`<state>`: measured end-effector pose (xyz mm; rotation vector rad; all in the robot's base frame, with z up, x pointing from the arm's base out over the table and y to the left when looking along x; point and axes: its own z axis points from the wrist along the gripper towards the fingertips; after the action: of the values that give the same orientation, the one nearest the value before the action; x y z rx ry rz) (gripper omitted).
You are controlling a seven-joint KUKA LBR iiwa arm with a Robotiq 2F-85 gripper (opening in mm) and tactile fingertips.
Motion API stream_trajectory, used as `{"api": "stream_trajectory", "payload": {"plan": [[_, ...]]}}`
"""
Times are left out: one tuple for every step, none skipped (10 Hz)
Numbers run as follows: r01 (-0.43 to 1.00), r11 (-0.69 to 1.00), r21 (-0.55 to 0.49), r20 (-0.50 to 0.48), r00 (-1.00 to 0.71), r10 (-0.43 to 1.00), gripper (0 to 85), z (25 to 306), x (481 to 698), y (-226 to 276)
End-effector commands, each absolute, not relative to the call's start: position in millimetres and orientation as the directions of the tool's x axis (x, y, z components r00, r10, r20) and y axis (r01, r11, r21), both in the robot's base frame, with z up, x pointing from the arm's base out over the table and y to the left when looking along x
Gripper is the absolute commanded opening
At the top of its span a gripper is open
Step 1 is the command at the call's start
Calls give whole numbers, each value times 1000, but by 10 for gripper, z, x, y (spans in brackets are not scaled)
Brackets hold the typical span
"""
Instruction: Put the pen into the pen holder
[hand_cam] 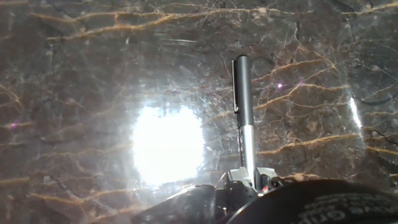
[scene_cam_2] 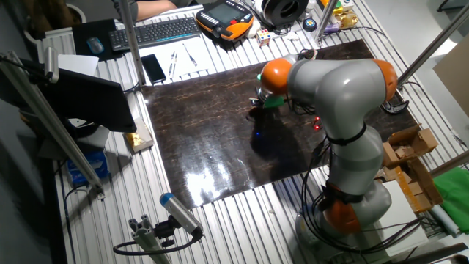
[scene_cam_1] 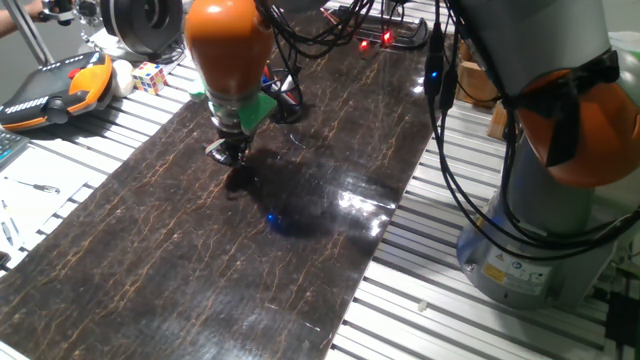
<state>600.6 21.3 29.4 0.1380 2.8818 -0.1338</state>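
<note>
Dark marble tabletop [hand_cam: 74, 93] lies under the claw [hand_cam: 249, 177], which grips the pen [hand_cam: 243, 93] by its silvery end.

Pen [hand_cam: 242, 106] lower end hidden behind hand [hand_cam: 249, 183]; hand cut off by bottom edge.

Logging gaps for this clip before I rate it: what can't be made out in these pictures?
- Pen holder: partly hidden behind the gripper in one fixed view.
- Pincer: dark against the dark marble top in both fixed views.
- Pen: clear in the hand view only; its lower end disappears behind the pincer body, so the grip itself is hidden.
</note>
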Motion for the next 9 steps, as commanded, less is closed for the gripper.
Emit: {"api": "stream_trajectory", "payload": {"plan": [[101, 993, -67, -236, -968, 82, 73, 355, 6026, 217], [94, 994, -60, -214, -974, 79, 20, 436, 6038, 226], [90, 994, -60, -192, -978, 77, 7, 532, 6047, 242], [83, 995, -64, -180, -981, 70, 7, 629, 6057, 255], [74, 995, -69, -166, -984, 61, 7, 732, 6066, 261], [65, 995, -78, -158, -986, 52, 7, 817, 6068, 267], [48, 994, -95, -153, -988, 33, 7, 902, 6065, 264], [24, 995, -102, -142, -990, 9, 7, 989, 6065, 249], [-6, 993, -114, -126, -992, -21, 7, 1081, 6069, 215]]}}
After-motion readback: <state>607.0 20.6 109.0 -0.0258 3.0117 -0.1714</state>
